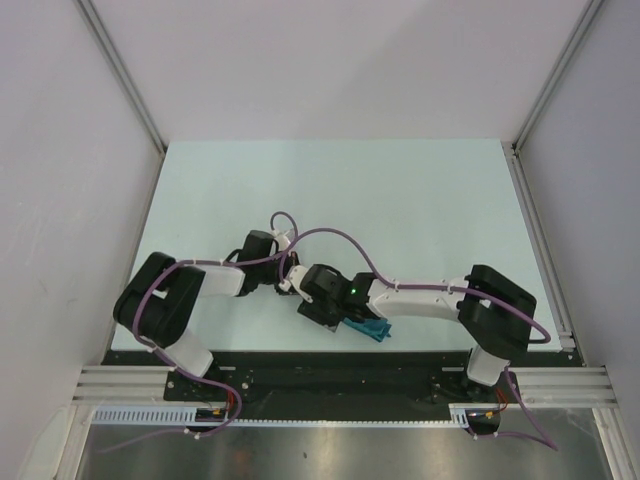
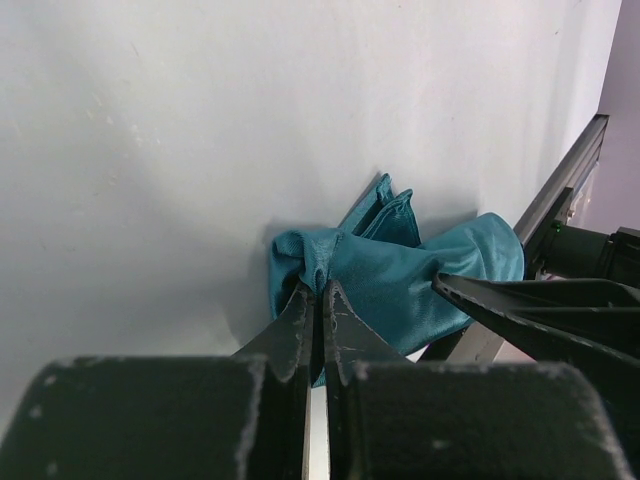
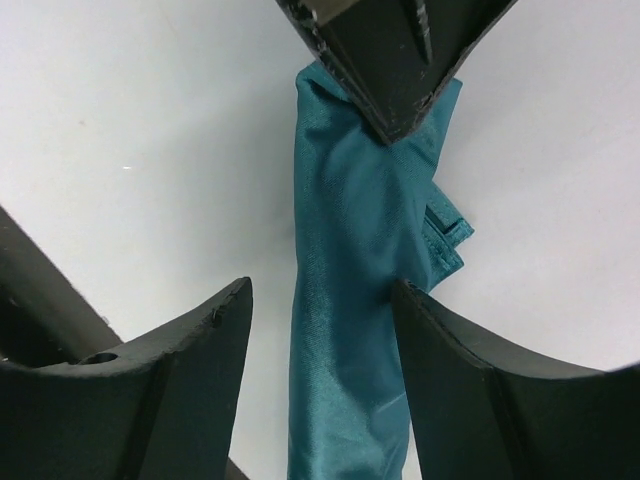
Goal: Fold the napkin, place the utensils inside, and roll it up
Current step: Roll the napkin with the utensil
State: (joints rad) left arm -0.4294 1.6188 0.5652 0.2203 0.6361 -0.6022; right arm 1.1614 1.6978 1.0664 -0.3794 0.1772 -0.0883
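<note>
Room first: table (image 1: 400,200) is open across the far half and out to both sides, w/ white side walls (image 1: 60,200) and angled frame rails (image 1: 125,80) closing it in. Both arms crowd one spot just beside the near edge, close to the black base plate (image 1: 330,365), so you've little room toward the front. Napkin (image 1: 368,328) lies there, a teal sliver poking out from under the right forearm (image 1: 420,298).

Top view gives you only that sliver; the wrist cams show the rest. Right wrist: napkin is a long narrow roll on the table, running betw. the fingers of the right gripper (image 3: 320,290), which stand wide apart, straddling it w/o holding it. One finger is clear of the cloth w/ bare table betw.; the other overlaps the cloth's edge, contact can't be told. A loose hemmed corner sticks out beside the roll. Left wrist: left gripper (image 2: 320,285) is closed tight, jaws together, pinching a bunched end of the napkin at the tips; fabric looks crumpled and puffed from this side.

Hidden: roll's inside isn't visible in any view. In the top view both sets of fingertips are buried under the wrists. Near end of the roll is cut off at the bottom of the right wrist view.
</note>
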